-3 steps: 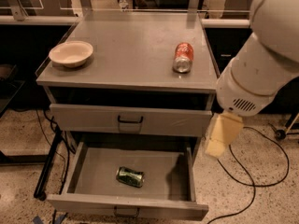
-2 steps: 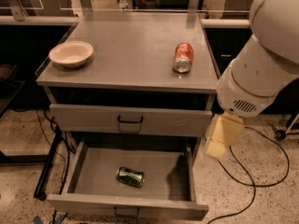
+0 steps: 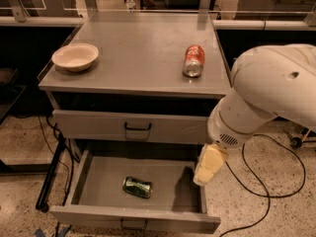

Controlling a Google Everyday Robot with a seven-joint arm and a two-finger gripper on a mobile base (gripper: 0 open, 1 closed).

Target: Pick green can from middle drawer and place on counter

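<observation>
The green can (image 3: 138, 186) lies on its side on the floor of the open middle drawer (image 3: 94, 181), near its middle. My gripper (image 3: 210, 164), pale cream, hangs from the white arm (image 3: 266, 98) over the drawer's right side, to the right of the can, above it and apart from it. The counter (image 3: 143, 43) is the flat grey top of the cabinet.
A cream bowl (image 3: 75, 57) stands on the counter's left side. An orange-red can (image 3: 193, 60) lies on the counter's right side. A shut grey drawer front (image 3: 131, 127) with a dark handle sits above the open drawer. Black cables (image 3: 256, 191) run over the floor at the right.
The arm has come down and to the left. The gripper now hangs lower, over the right side of the open drawer. The green can has not moved.
</observation>
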